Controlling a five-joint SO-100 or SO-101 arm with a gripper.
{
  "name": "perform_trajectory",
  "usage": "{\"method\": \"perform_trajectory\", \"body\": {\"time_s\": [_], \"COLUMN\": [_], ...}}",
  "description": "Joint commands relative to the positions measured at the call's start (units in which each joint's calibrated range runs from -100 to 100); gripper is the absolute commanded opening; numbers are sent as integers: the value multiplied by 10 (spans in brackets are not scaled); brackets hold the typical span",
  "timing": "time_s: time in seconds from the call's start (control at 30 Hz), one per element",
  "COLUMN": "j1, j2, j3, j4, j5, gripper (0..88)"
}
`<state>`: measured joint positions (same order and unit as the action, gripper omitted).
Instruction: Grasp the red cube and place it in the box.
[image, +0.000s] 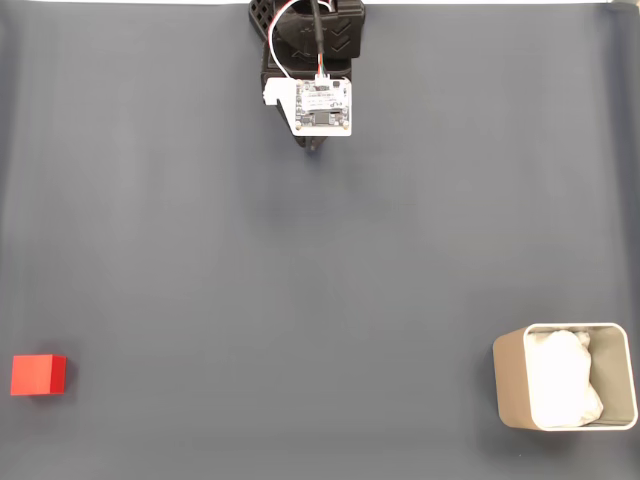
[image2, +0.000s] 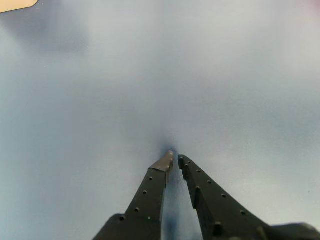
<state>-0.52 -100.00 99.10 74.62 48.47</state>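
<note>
The gripper (image2: 175, 157) is seen in the wrist view w/ both fingers drawn together, tips nearly touching, only a thin slit left between them, nothing held. Bare blue-grey mat (image2: 210, 75) lies under and ahead of the tips. In the fixed view the arm (image: 315, 60) is folded up at the top edge, near centre, w/ a white board on top of it and the gripper (image: 313, 146) poking out just below that.

The red cube (image: 38, 375) is found at the far lower left of the fixed view, close to the mat edge, well apart from the arm. The box (image: 508, 385), w/ white wadding inside, sits at the lower right, also well apart from both arm and cube.

Risks, as judged from here:
- The jaws must be opened before descent; if left shut, the cube would be knocked, not gripped.
- The cube sits near the mat edge, so a nudge could send it out of view or reach.
- A long reach to the corner is needed; approach angle may be poor and faces may be caught off-square, w/ slip likely.
- The carry across to the box is long; a weak pinch could drop the cube partway.
- The wadding fills much of the box, so the cube could be left perched or bounce off.
</note>
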Motion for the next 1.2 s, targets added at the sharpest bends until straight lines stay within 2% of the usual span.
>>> {"method": "perform_trajectory", "body": {"time_s": [0.0, 0.17, 0.47, 0.87, 0.9, 1.17], "j1": [9, 9, 5, 9, 6, 0], "j2": [0, 0, 0, 4, 21, 107], "j3": [7, 7, 7, 3, -18, -115], "j4": [12, 13, -21, -185, -227, -285], "j5": [-1, 6, -11, 5, 11, 12], "gripper": [7, 10, 7, 0, 0, 0]}}
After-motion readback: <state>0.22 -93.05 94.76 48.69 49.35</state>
